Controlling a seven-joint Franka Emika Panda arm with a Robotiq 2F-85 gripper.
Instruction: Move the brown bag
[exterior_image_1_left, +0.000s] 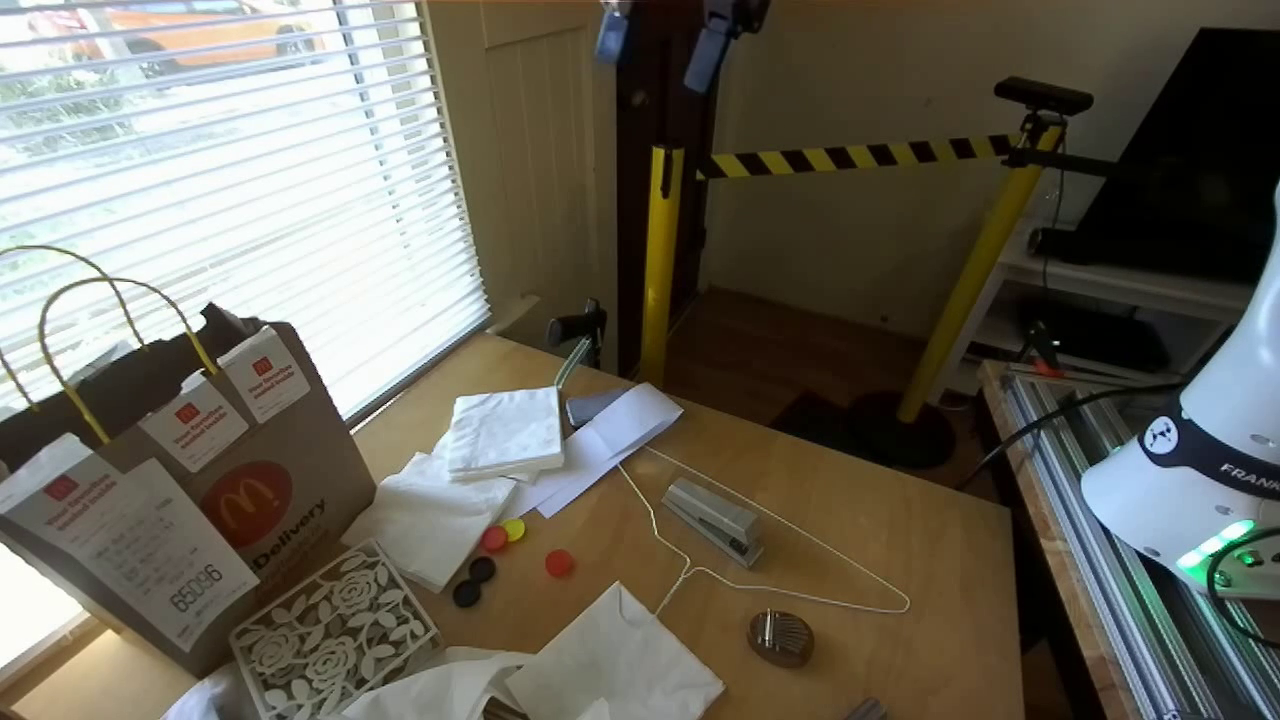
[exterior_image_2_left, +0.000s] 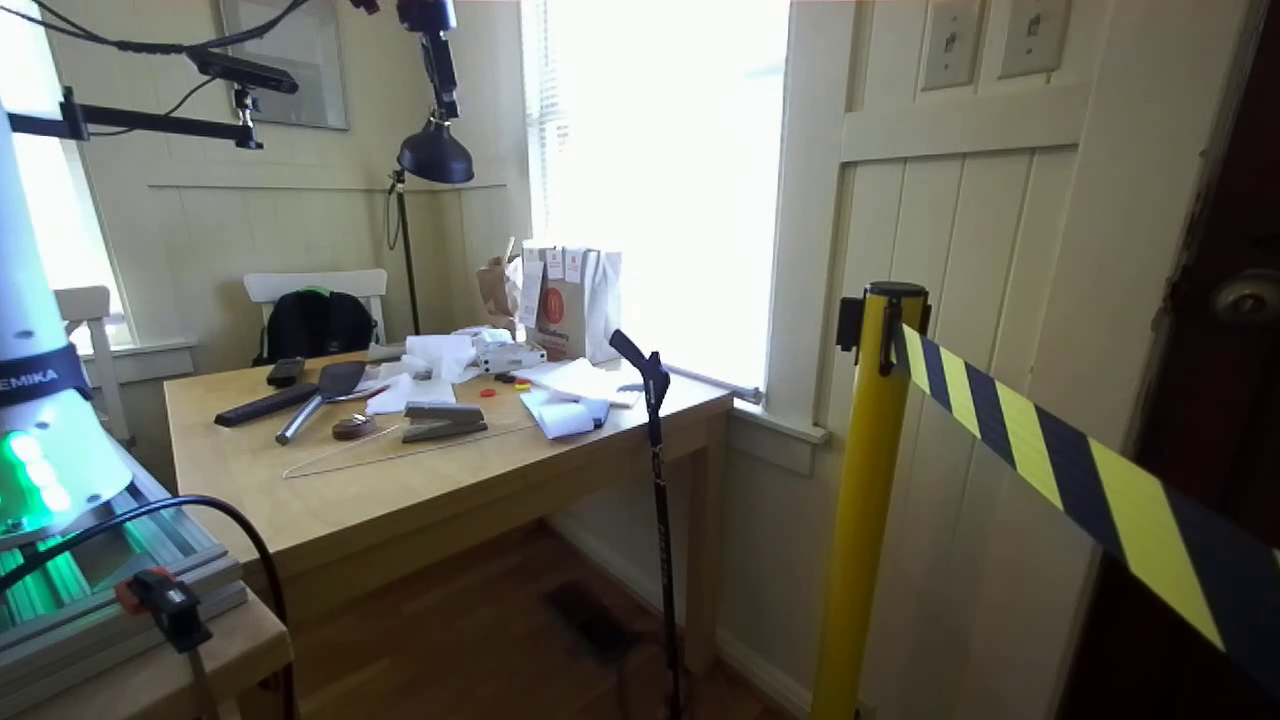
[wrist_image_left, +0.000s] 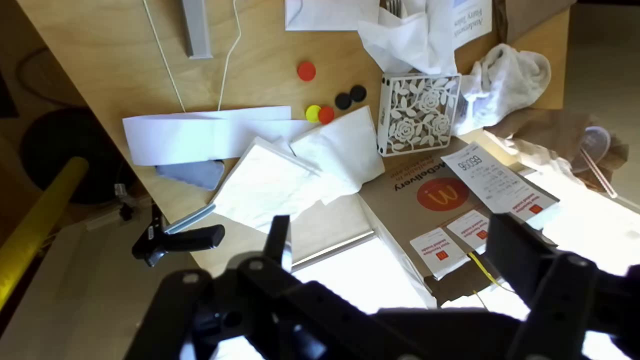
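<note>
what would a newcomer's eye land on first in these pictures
Probably the brown bag with its round red logo, standing upright beside the bright window. Next, in an exterior view, the black-and-yellow striped tape strung between two yellow posts beyond the table, and the green lights at the base of the robot arm, at the right edge.

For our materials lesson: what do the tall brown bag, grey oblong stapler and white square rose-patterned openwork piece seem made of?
Brown bag: matte paper, shown by thin walls and folded edges. Grey stapler: probably metal, with a dull sheen; plastic possible. White openwork piece: smooth painted metal or plastic; crisp cutouts fit either.
</note>
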